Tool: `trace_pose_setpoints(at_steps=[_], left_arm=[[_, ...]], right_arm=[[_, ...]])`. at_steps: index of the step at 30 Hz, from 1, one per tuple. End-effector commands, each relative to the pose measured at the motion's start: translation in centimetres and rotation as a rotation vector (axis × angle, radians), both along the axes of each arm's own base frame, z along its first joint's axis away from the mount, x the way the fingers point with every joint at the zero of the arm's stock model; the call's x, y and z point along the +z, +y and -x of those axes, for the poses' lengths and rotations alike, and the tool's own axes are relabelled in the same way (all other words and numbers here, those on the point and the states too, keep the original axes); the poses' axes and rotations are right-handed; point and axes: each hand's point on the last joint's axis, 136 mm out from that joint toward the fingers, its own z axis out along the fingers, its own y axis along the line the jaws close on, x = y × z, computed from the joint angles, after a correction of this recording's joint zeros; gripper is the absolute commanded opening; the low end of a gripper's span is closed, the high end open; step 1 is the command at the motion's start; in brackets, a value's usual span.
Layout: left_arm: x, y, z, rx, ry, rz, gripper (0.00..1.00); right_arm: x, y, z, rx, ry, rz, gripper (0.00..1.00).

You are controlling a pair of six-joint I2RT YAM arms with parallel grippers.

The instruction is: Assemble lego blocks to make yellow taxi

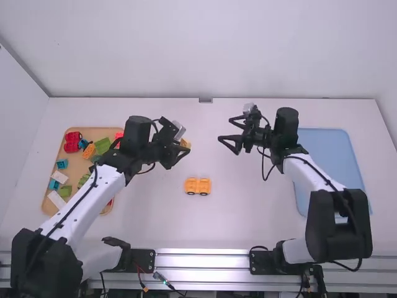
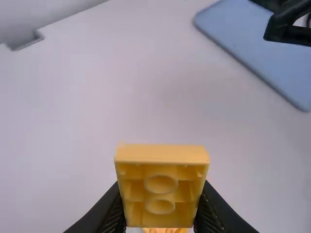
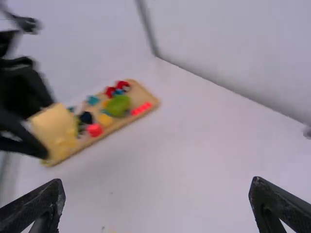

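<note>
We see the left gripper (image 2: 160, 208) closed around a yellow block (image 2: 163, 154), low in the middle of its own wrist view, with the hollow underside turned toward that camera. In the high view, that block is held above the table (image 1: 248, 214), just above the frame's centre; the yellow car base (image 1: 198, 185) sits below it in the frame, on its black wheels, ready, we judge, to take the next piece. The right gripper (image 1: 224, 129), right of the block in the high view, has its fingers spread wide with nothing between them. We think the two face each other for a handover, perhaps because the block needs a new grip to go studs up; a skewed catch could drop it. The wooden tray (image 1: 77, 166), with loose blocks, lies at the frame's left, presumably within the left arm's easy reach.
</note>
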Motion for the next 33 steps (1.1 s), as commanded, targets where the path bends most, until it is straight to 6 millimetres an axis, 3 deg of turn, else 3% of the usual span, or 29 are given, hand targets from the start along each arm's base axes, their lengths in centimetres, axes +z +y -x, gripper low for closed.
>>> trace_pose_setpoints(at_steps=[1, 5, 11, 17, 33], left_arm=[[0.3, -2.1, 1.3, -0.146, 0.004, 0.086, 0.12], [0.1, -3.5, 0.8, -0.201, -0.005, 0.136, 0.13], [-0.4, -4.2, 0.6, -0.234, 0.003, 0.163, 0.15], [-0.6, -4.3, 0.4, -0.239, -0.008, 0.159, 0.14], [0.7, -5.3, 2.2, -0.374, -0.04, 0.225, 0.14]], right_arm=[[1.3, 0.5, 3.5, 0.295, 0.02, -0.122, 0.99], [0.2, 1.4, 3.1, 0.348, 0.05, -0.137, 0.99], [0.5, 3.5, 4.4, 0.43, 0.042, -0.138, 1.0], [1.6, 5.4, 5.2, 0.484, 0.089, -0.139, 0.88], [1.5, 6.0, 5.7, 0.501, 0.097, -0.138, 0.81]])
